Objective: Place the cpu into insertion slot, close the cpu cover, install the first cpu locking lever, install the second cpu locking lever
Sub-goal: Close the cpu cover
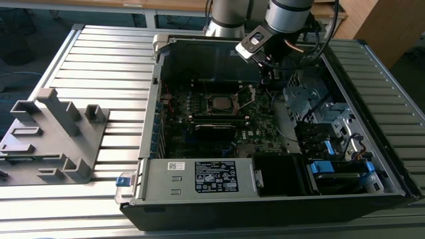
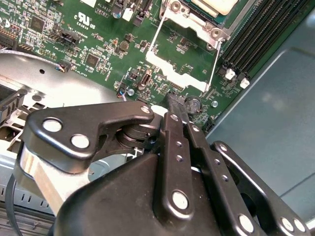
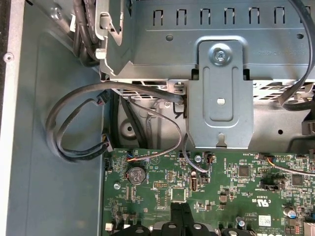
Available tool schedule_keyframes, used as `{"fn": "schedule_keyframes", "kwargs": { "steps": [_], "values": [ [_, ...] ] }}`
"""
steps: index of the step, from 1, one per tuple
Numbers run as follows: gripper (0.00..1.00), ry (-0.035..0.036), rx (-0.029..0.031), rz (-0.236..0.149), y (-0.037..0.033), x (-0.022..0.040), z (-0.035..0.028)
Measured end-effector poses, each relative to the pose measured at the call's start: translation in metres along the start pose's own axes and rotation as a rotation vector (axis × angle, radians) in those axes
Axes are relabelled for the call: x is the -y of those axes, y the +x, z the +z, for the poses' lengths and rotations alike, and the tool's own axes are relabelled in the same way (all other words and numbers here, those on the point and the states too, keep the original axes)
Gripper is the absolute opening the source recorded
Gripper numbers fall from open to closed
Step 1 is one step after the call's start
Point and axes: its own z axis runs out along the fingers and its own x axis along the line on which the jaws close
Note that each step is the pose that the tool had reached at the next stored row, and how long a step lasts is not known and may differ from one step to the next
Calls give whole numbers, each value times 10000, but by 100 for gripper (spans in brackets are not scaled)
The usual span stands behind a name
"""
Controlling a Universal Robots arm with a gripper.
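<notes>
Inside an open computer case, seen from the exterior view, the arm's gripper (image 1: 269, 74) hangs low over the motherboard (image 1: 199, 134), near the exterior view's right of the processor socket. The cpu (image 1: 218, 103) lies flat in the insertion slot (image 1: 204, 102), so that step looks done. The cpu cover (image 1: 247, 95) is swung open, tilted up just beside the slot, between it and the gripper. A grey power-supply box (image 1: 199, 177) sits well apart, at the case's near side.

From the second wrist view, the two black fingers (image 2: 170, 137) are pressed together, and nothing shows between them. The gripper's tip (image 2: 173, 103) sits just beside the free edge of the silver cover (image 2: 177, 71); contact cannot be told. Beyond it are the slot's rim (image 2: 197, 22) and a corner of the cpu (image 2: 216, 4).

From the first wrist view, the gripper's tip (image 3: 179, 209) hovers over green board, with a metal bracket (image 3: 221, 93) and looped cables (image 3: 74, 113) beyond.

Closing the cover seems the step in hand. That likely calls for catching the free edge and swinging it over the chip.
</notes>
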Motion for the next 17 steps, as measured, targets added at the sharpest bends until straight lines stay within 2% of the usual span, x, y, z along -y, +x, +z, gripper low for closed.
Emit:
{"fn": "schedule_keyframes", "kwargs": {
  "steps": [4, 8, 14, 17],
  "values": [
    [11, 0, 1, 1, -2, 0, 50],
    [11, 0, 2, 1, -2, -13, 72],
    [11, 0, 2, 0, -6, -12, 164],
    [11, 0, 2, 1, -7, -11, 187]
  ]
}}
